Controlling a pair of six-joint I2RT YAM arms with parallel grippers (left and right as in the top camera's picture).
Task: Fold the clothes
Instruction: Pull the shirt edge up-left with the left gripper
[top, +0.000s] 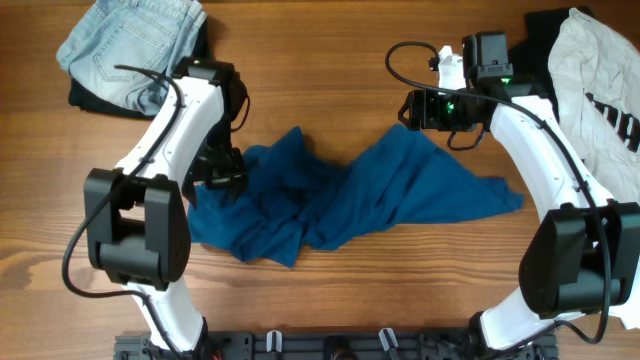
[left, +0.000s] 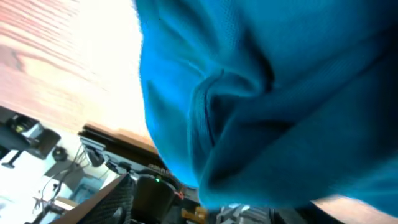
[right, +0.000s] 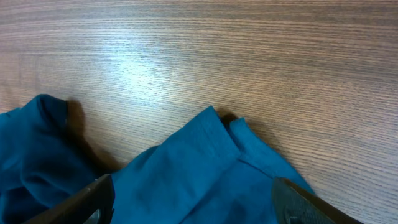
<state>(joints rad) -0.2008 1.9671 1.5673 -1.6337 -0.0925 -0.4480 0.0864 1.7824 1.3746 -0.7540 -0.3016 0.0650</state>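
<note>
The clothes' large deep-blue shirt lies crumpled across the middle of the wooden table. My left gripper is raised over the shirt's left edge. In the left wrist view the blue cloth hangs close over the lens and leaves the jaw tips in sight. My right gripper hovers over the shirt's upper right corner. It is open, its fingers spread wide with cloth below and nothing gripped.
Pale-blue denim lies on a black piece at the back left. A white tee with black print and another black piece lie at the back right. Bare wood stretches beyond the shirt.
</note>
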